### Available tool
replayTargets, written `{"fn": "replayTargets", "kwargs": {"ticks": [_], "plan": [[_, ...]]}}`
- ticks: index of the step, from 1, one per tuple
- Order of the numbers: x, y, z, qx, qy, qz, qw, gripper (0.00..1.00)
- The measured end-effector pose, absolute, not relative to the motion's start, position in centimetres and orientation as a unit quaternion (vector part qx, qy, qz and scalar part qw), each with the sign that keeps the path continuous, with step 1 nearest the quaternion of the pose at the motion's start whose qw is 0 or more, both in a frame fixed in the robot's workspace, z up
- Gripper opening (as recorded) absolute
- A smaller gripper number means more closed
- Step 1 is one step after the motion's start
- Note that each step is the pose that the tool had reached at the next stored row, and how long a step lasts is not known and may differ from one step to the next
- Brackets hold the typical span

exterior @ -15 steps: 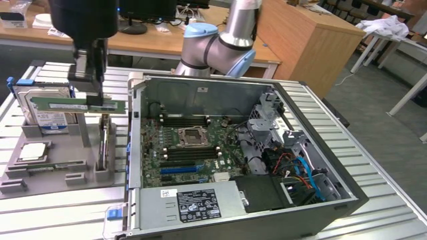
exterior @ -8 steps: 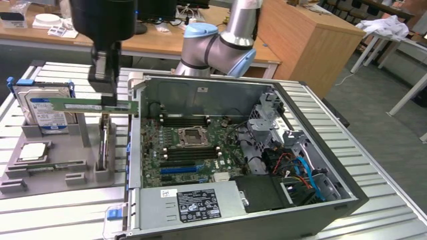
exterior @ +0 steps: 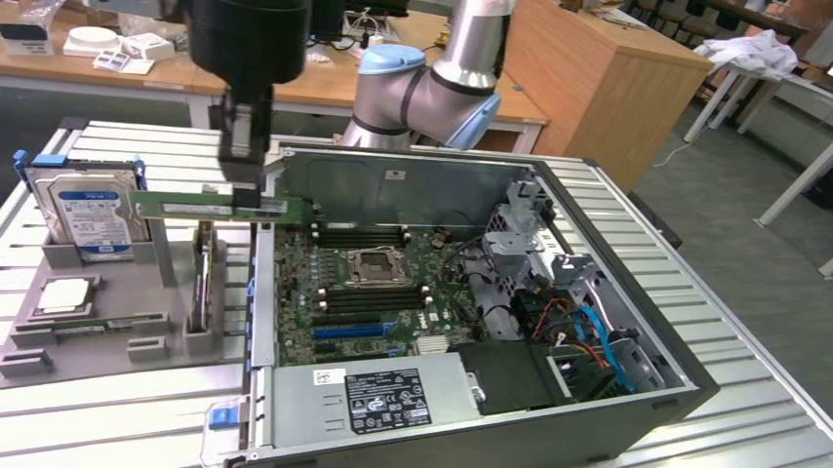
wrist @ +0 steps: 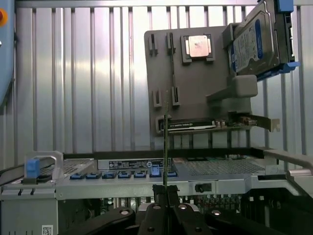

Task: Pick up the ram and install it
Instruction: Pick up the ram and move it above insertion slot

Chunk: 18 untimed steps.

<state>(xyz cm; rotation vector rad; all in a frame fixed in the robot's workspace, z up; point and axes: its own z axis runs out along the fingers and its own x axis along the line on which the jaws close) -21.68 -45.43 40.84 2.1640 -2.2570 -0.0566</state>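
My gripper [exterior: 245,190] pinches the long, thin green ram stick [exterior: 182,206] edgewise. Hanging above the open grey metal computer case [exterior: 377,185], it could clip the wall and twist loose.

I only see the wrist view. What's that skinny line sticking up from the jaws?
Observer: The ram, edge-on. The exterior view shows its long green face, with the jaws shut on it.
Operator: Is it plugged in?
Observer: No. It hangs roughly level, crossing the open case at its rim on the exterior view's left.
Operator: Where are the slots?
Observer: Black slots flank the processor socket on the motherboard.
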Motion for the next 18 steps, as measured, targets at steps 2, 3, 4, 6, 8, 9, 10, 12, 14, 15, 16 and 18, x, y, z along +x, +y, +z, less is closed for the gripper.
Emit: {"fn": "replayTargets", "kwargs": {"ticks": [2, 3, 4, 6, 8, 9, 10, 12, 14, 15, 16, 18], "plan": [[-21.0, -45.4, 40.8, 0.692, -0.722, -0.018, 0.007, 0.12], [-20.6, -45.4, 40.8, 0.692, -0.722, -0.018, 0.007, 0.12], [-20.3, -45.4, 40.8, 0.692, -0.722, -0.018, 0.007, 0.12], [-19.5, -45.4, 40.8, 0.692, -0.722, -0.018, 0.007, 0.12], [-18.8, -45.4, 40.8, 0.692, -0.722, -0.018, 0.007, 0.12], [-18.4, -45.4, 40.8, 0.692, -0.722, -0.018, 0.007, 0.12], [-18.0, -45.4, 40.8, 0.692, -0.722, -0.018, 0.007, 0.12], [-17.3, -45.4, 40.8, 0.692, -0.722, -0.018, 0.007, 0.12], [-16.5, -45.4, 40.8, 0.692, -0.722, -0.018, 0.007, 0.12], [-16.1, -45.4, 40.8, 0.692, -0.722, -0.018, 0.007, 0.12], [-15.7, -45.4, 40.8, 0.692, -0.722, -0.018, 0.007, 0.12], [-14.9, -45.4, 40.8, 0.692, -0.722, -0.018, 0.007, 0.12]]}}
